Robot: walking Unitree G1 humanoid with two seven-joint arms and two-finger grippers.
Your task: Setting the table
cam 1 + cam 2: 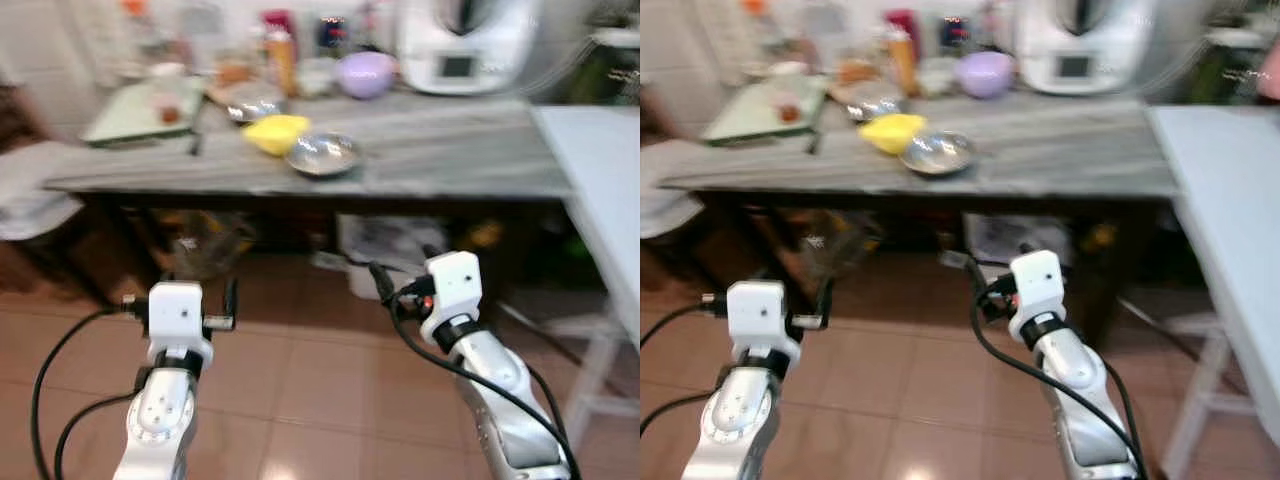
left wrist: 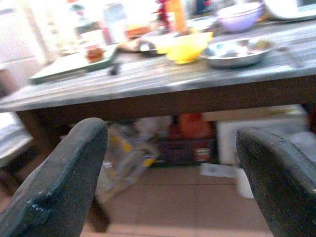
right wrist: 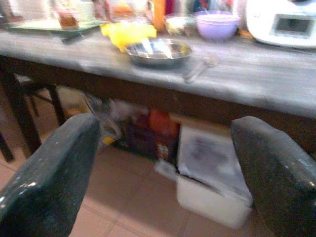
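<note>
While surface (image 1: 450, 160) was faced, left gripper (image 2: 168, 177) and right gripper (image 3: 163, 173) were held apart, steel bowl (image 1: 322, 154) ahead.

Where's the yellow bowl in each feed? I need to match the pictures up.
Left eye view: yellow bowl on the grey counter, upper middle.
Right eye view: the bowl, upper left of centre.
Left wrist view: the bowl, above the gap between the open jaws.
Right wrist view: the bowl, near the top edge.
Shared landmark: the steel bowl right beside it, nearer the counter's front edge.
</note>
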